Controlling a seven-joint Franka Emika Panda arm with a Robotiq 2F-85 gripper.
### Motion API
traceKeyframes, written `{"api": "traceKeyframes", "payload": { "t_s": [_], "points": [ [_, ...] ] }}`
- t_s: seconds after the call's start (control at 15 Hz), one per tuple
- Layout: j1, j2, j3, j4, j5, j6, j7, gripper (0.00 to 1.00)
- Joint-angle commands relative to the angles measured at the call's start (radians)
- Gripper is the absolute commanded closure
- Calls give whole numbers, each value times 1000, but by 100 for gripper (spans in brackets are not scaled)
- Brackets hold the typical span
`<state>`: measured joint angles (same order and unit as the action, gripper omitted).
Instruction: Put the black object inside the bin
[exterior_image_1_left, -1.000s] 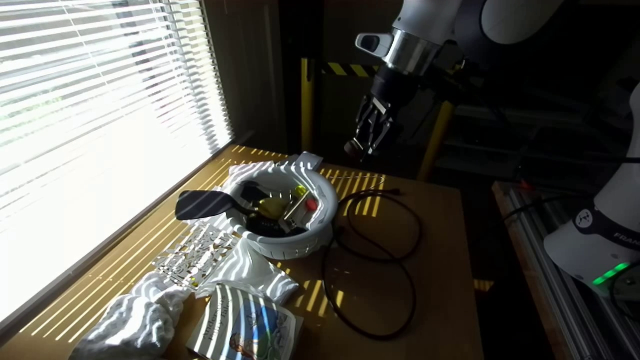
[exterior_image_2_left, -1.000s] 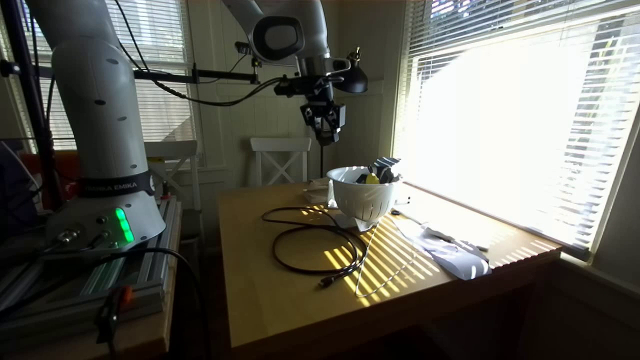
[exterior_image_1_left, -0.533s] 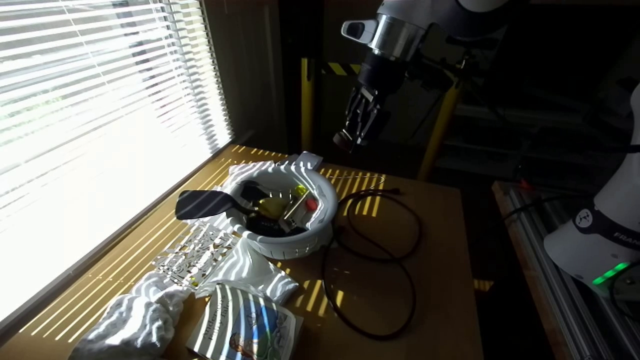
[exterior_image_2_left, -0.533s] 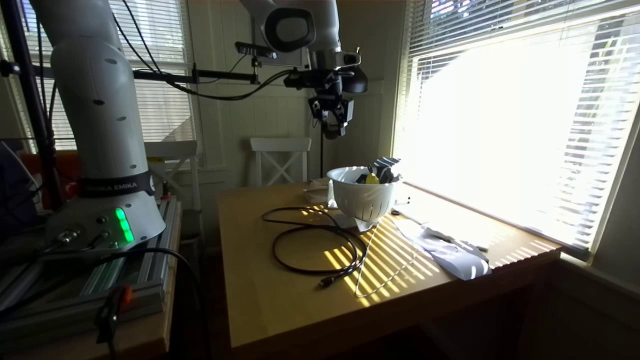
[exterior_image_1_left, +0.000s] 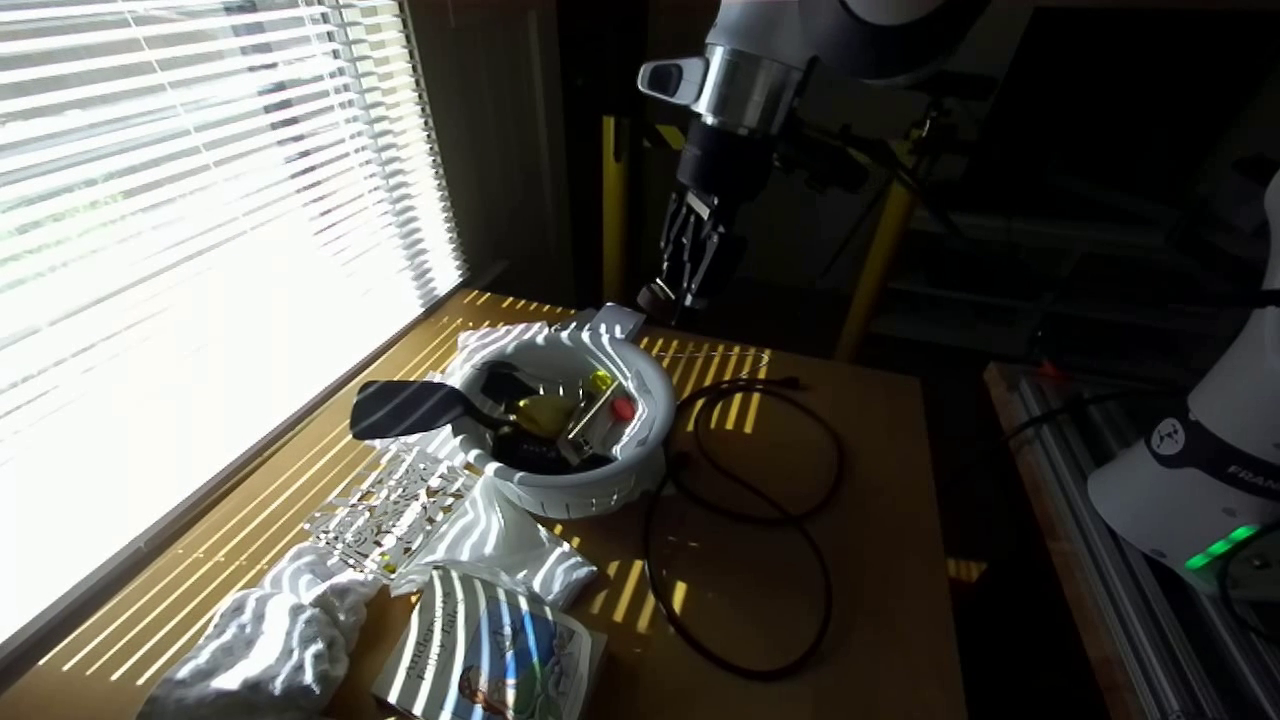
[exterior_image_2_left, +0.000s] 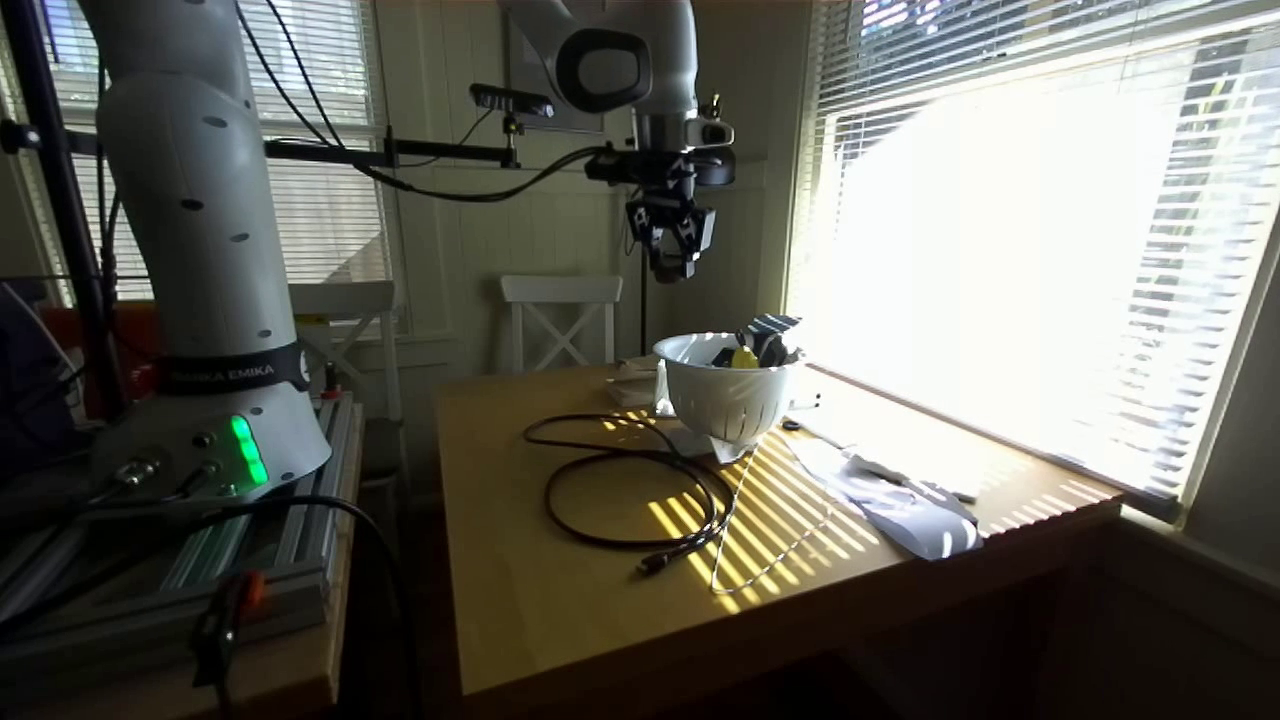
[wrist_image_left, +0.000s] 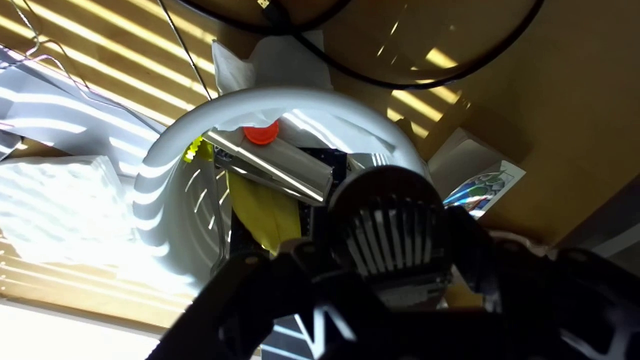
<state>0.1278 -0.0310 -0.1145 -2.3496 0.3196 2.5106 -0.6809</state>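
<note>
The bin is the round white tub with slotted walls and a thick rim, standing on the table in both exterior views (exterior_image_1_left: 657, 400) (exterior_image_2_left: 728, 405) and below me in the wrist view (wrist_image_left: 280, 97). My gripper (exterior_image_1_left: 682, 298) (exterior_image_2_left: 680, 265) (wrist_image_left: 390, 232) is shut on a dark, round black object with pale slots across its face (wrist_image_left: 385, 187). The object shows small at the fingertips in both exterior views (exterior_image_1_left: 655, 298) (exterior_image_2_left: 667, 268). I hold it in the air, higher than the bin's rim. In the wrist view it overlaps part of the rim.
The bin holds a black spatula (exterior_image_1_left: 405, 410) jutting over its rim, a yellow item (wrist_image_left: 262, 210), a box and a red cap (wrist_image_left: 261, 133). A looped black cable (exterior_image_2_left: 640, 545) lies beside the bin. A book (exterior_image_1_left: 520, 650) and white cloth (exterior_image_1_left: 270, 630) lie near the window.
My gripper has moved toward the bin with the black object, leftward in an exterior view and rightward in an exterior view. It rose, then dipped slightly. The bin has not moved.
</note>
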Motion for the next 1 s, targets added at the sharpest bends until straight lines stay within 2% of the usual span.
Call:
{"api": "traceKeyframes", "payload": {
  "t_s": [0.0, 0.13, 0.2, 0.27, 0.4, 0.47, 0.6, 0.93],
  "points": [
    [-48, 69, 46, 87, 63, -16, -10, 65],
    [-67, 98, 62, 126, 79, -30, 6, 65],
    [-75, 106, 71, 131, 68, -27, 19, 15],
    [-82, 113, 78, 133, 56, -20, 30, 14],
    [-96, 129, 91, 129, 48, -5, 43, 2],
    [-103, 132, 97, 126, 54, -4, 41, 0],
    [-115, 119, 108, 104, 61, -10, 40, 0],
    [-118, 31, 108, -10, -34, -51, 144, 0]
  ]
}}
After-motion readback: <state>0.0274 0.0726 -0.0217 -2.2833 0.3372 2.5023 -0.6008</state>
